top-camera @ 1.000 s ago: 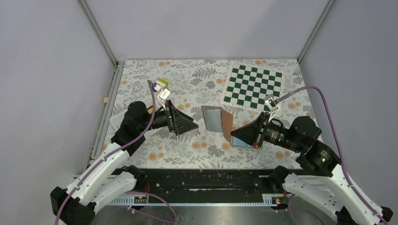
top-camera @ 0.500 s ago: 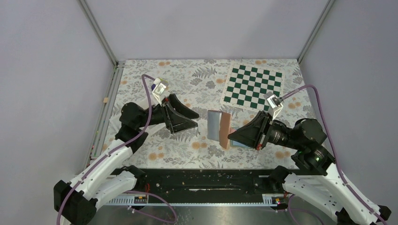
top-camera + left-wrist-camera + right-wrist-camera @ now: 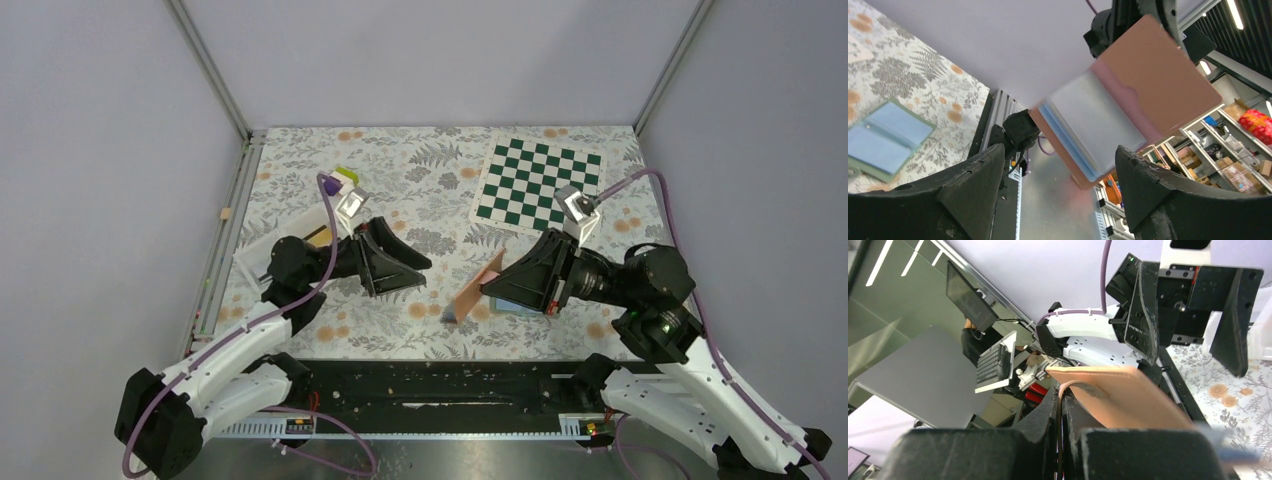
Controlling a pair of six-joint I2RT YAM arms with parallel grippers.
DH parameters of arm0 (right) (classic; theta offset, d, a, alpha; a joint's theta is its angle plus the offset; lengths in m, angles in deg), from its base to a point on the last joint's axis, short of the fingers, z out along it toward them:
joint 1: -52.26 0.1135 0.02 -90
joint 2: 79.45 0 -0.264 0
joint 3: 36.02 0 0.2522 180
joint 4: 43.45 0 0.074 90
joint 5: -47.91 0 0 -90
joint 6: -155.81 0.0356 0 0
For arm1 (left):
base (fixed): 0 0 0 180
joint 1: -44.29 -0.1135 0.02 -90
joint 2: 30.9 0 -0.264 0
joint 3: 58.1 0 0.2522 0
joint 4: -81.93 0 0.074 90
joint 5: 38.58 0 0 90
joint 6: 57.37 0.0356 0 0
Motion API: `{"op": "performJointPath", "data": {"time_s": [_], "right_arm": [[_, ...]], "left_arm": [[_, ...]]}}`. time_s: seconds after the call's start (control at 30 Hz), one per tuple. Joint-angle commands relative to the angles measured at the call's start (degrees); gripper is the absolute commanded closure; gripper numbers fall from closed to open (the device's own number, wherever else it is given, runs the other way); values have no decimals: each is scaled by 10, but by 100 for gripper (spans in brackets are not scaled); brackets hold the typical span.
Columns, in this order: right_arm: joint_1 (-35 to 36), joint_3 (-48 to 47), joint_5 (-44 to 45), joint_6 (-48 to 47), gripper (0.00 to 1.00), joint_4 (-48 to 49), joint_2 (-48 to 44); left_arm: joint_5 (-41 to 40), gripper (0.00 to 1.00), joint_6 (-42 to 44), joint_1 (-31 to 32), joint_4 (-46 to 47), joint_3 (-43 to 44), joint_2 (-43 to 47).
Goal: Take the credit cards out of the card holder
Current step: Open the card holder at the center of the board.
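The right gripper [image 3: 490, 285] is clamped shut on one cover of a salmon-pink card holder [image 3: 474, 292]. A second ago the holder was already held above the floral tablecloth [image 3: 400, 170] between the two arms. It now hangs tilted off the cloth, its lower corner well above the cloth. Its open side is turned towards the left gripper [image 3: 404, 262].

The left gripper's jaws stand wide apart and hold nothing. They have stayed that wide while the arm shifted a little, and they now point at the holder from nearby without touching it.

From the left wrist, the holder fills the gap between the fingers, showing a stack of clear, bluish sleeves inside the pink cover. No credit cards show in those sleeves. The view is motion-blurred, so cards may still be tucked inside.

The lift appears to present the sleeves to the free gripper, so that it can reach in and draw a card out. No card has been pulled yet.

A second card holder with green edges [image 3: 885, 137] lies open on the cloth, partly under the right arm. A green-and-white checkerboard mat [image 3: 540, 180] lies at the far right.

No brand, label or writing can be read anywhere. The shelves and boxes behind are too blurred.
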Motion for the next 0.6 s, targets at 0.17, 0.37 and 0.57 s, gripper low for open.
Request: {"op": "performJointPath", "data": {"time_s": [0.17,0.37,0.57], "right_arm": [[-2,-74,-82,-111,100,-76,73],[-2,-174,-242,-318,100,-287,162],[-2,-229,-273,-422,100,-417,209]], "left_arm": [[-77,21,204,8,-205,27,78],[-49,30,282,6,-253,50,108],[-23,20,495,10,-307,93,171]]}}
